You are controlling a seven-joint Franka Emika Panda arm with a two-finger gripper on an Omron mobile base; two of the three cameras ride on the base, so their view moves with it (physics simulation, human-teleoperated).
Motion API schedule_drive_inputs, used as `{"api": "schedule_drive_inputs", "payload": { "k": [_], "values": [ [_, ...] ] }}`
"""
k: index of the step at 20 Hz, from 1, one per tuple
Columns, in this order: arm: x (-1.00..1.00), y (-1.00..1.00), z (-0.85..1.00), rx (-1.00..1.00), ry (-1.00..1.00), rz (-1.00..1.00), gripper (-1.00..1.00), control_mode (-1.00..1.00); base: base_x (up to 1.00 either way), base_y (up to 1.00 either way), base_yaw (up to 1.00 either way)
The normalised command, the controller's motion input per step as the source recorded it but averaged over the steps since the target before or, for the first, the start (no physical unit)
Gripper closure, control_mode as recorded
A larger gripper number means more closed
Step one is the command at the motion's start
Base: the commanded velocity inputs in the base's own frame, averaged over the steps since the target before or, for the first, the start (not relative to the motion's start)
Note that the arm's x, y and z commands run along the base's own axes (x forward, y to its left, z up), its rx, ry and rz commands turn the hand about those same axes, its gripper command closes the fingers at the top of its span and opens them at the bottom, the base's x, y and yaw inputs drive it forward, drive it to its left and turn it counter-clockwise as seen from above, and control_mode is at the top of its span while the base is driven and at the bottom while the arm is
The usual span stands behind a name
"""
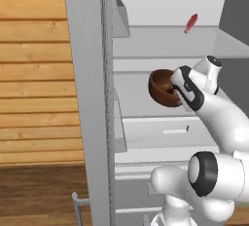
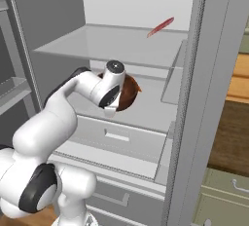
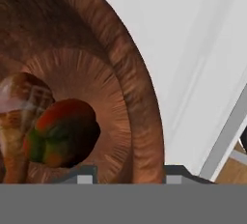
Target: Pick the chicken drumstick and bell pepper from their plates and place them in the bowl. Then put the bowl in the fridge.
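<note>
In my hand view the chicken drumstick (image 3: pixel 14 121) lies left, the bell pepper (image 3: pixel 60 133) beside it, both inside the bowl (image 3: pixel 130 88) on the fridge (image 1: pixel 87 98) shelf. My gripper (image 3: pixel 128 175) straddles its rim, fingertips (image 3: pixel 84 175) cropped; grip unclear.

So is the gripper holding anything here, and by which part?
It cannot be told. The gripper straddles the rim of the wooden bowl inside the fridge, but whether its fingers clamp the rim or have let go isn't visible.

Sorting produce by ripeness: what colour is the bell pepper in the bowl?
Mottled red, green and orange bell pepper, clearest in the hand view.
</note>
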Motion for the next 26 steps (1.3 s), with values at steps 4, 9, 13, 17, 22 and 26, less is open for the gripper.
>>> {"api": "schedule_drive_inputs", "payload": {
  "k": [4, 9, 13, 17, 22, 26],
  "values": [
    [-0.04, 0.00, 0.04, 0.00, -0.07, 0.00, -1.00, -1.00, 0.00, 0.00, 0.00],
    [-0.48, 0.00, 0.21, 0.00, -0.35, 0.00, -1.00, -1.00, 0.00, 0.00, 0.00],
    [-0.85, 0.03, 0.35, 0.02, -0.24, 0.00, -1.00, -1.00, 0.00, 0.00, 0.00],
    [-1.00, 0.27, 0.76, -0.03, 0.00, 0.00, -1.00, -1.00, 0.00, 0.00, 0.00],
    [-1.00, 0.01, 0.86, 0.00, 0.11, 0.00, -1.00, -1.00, 0.00, 0.00, 0.00],
    [-1.00, 0.06, 0.37, -0.06, 0.01, 0.03, -1.00, -1.00, 0.00, 0.00, 0.00]
  ]
}}
